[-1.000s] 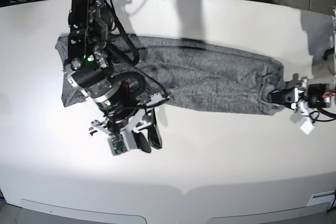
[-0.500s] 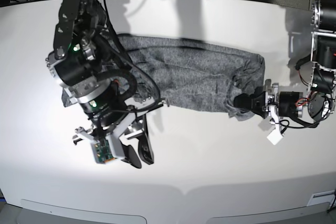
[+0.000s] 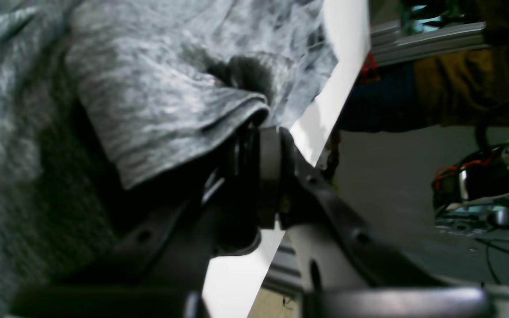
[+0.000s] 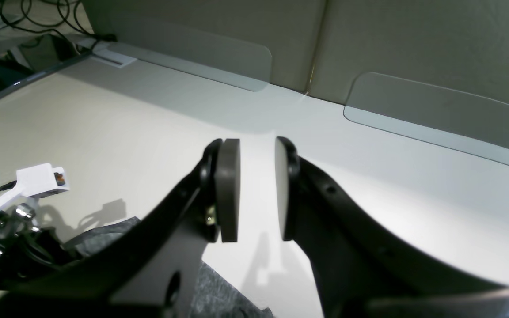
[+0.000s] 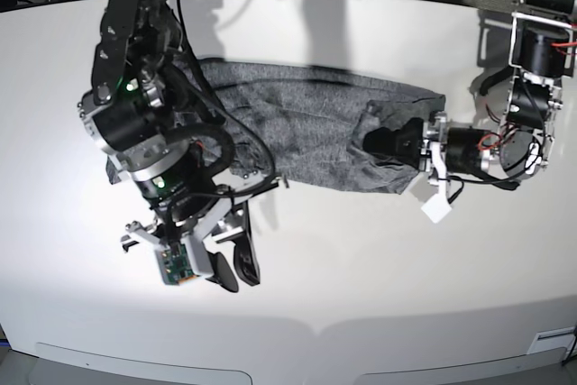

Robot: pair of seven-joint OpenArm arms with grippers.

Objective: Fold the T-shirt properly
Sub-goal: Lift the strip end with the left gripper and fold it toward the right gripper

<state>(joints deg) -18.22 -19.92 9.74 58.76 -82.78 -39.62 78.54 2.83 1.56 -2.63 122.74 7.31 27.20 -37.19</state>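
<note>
1. In the base view the T-shirt (image 5: 315, 128) is seen lying across the far half of the white table (image 5: 379, 268), its right end folded back over the body.
2. That folded end is pinched in the left gripper (image 5: 383, 143), whose jaws are closed on the cloth.
3. Only the left wrist view shows the grip close up: a grey fold (image 3: 161, 119) is clamped between the dark pads, with the table edge behind.
4. The right gripper (image 5: 230, 268) is held above bare table, near the shirt's front edge.
5. In the right wrist view its pads (image 4: 228, 190) are parted by a narrow gap, with nothing between them.
</note>
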